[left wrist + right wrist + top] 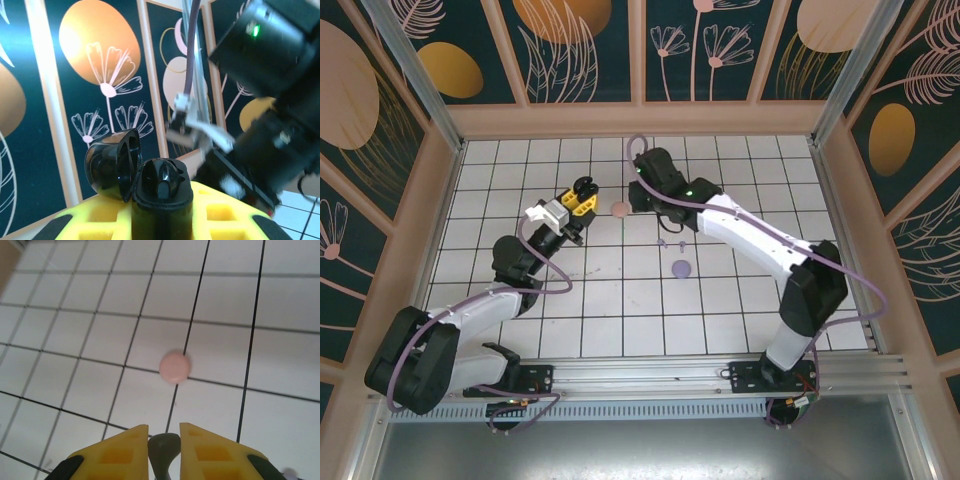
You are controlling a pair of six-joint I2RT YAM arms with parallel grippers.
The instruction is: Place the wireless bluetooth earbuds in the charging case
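Black charging case (161, 182), lid open, in left tool (162, 222); dark earbud (164, 446) in right tool (164, 432).

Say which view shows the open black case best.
Left wrist: the glossy black round charging case, lid open, sits close up in the left hand. Top external shows a small dark shape at that hand.

The worktop (620, 300) is covered in white tiles divided by a black grid and is evenly lit. It is enclosed on three sides by dark teal wall panels (570, 40), which are printed with orange ovals and line-drawn flowers and framed by pale wooden strips (636, 50). An aluminium rail (650, 375) is fixed along the near edge.
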